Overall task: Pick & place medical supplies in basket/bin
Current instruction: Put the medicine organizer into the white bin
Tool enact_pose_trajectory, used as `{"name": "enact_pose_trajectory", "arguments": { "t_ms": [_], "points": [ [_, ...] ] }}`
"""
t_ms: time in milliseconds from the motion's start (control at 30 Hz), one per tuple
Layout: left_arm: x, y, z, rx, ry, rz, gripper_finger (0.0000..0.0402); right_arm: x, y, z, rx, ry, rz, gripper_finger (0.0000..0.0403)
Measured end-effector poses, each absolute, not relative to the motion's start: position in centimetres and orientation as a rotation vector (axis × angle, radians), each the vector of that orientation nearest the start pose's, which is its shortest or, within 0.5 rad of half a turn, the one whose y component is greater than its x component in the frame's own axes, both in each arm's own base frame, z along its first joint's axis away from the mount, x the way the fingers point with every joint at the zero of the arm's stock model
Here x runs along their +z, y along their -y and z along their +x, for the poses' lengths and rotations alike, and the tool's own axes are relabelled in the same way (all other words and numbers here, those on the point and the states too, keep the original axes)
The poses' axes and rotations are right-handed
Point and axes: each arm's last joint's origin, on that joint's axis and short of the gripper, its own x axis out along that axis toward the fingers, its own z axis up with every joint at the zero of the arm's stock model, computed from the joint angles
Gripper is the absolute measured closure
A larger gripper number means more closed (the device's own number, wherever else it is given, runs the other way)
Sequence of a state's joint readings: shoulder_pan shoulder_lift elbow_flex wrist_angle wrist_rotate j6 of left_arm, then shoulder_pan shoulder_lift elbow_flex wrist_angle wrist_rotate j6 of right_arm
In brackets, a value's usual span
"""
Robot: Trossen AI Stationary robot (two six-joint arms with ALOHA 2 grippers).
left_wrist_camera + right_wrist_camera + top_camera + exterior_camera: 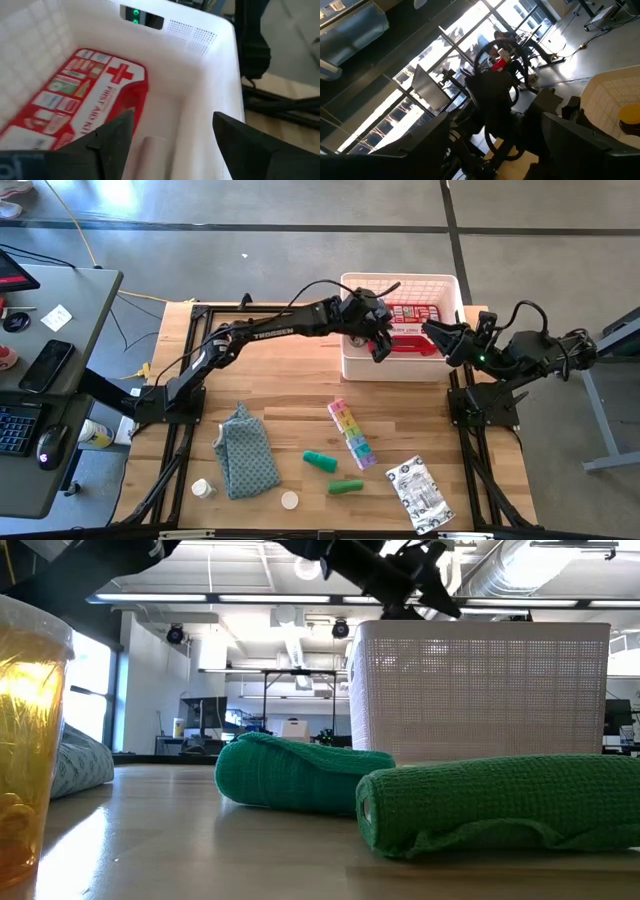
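Supplies outside the bin point(452, 288): two green tubes point(320, 461), one organizer point(352, 434)

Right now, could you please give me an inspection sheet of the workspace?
Surface: wooden table, dry, no spills seen.
Job's things: red first-aid case, a white-capped bottle and a yellow-capped bottle lie in the white bin; rainbow pill organizer, two green tubes, silver-white packet and white-capped amber pill bottle still on the table.
Clutter: patterned cloth.
Grippers: left gripper open over the bin, empty; right gripper open at the bin's right edge, empty.
Cables: yellow cable on the floor.
Surroundings: desk with keyboard, mouse, phone.
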State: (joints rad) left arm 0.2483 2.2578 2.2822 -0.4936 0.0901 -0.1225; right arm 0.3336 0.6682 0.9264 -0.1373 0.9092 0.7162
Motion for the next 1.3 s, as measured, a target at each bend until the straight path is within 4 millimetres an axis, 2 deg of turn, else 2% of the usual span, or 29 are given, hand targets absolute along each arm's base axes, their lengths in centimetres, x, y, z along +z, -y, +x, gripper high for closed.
{"name": "enact_pose_trajectory", "arguments": {
  "t_ms": [233, 400, 567, 700, 867, 1033, 1167, 1300],
  "points": [
    [35.3, -13.5, 47.8, 0.227, -0.543, -0.178, 0.0122, 39.6, -1.8, 12.1, -0.524, 0.285, 0.754, 0.0101],
    [39.3, -13.2, 44.6, 0.259, -0.532, -0.173, 0.0147, 38.8, -1.8, 12.3, -0.546, 0.225, 0.747, 0.0101],
    [42.1, -12.4, 42.2, 0.271, -0.510, -0.165, 0.0173, 37.7, -1.4, 12.5, -0.601, 0.159, 0.759, 0.0101],
    [45.2, -11.6, 39.4, 0.272, -0.460, -0.168, 0.0193, 37.7, -0.9, 13.2, -0.584, 0.145, 0.744, 0.0101],
    [47.1, -10.6, 36.0, 0.284, -0.507, -0.217, 0.0216, 37.6, -0.4, 15.3, -0.498, 0.069, 0.720, 0.0101],
    [48.1, -9.3, 31.8, 0.304, -0.649, -0.270, 0.0237, 35.9, -0.5, 18.8, -0.356, -0.140, 0.690, 0.0101],
    [48.1, -8.5, 29.4, 0.348, -0.759, -0.341, 0.0253, 33.9, -1.6, 21.6, -0.195, -0.328, 0.679, 0.0101],
    [48.4, -6.9, 27.7, 0.426, -0.809, -0.393, 0.0269, 31.8, -3.3, 23.3, -0.146, -0.472, 0.650, 0.0101]
  ]
}}
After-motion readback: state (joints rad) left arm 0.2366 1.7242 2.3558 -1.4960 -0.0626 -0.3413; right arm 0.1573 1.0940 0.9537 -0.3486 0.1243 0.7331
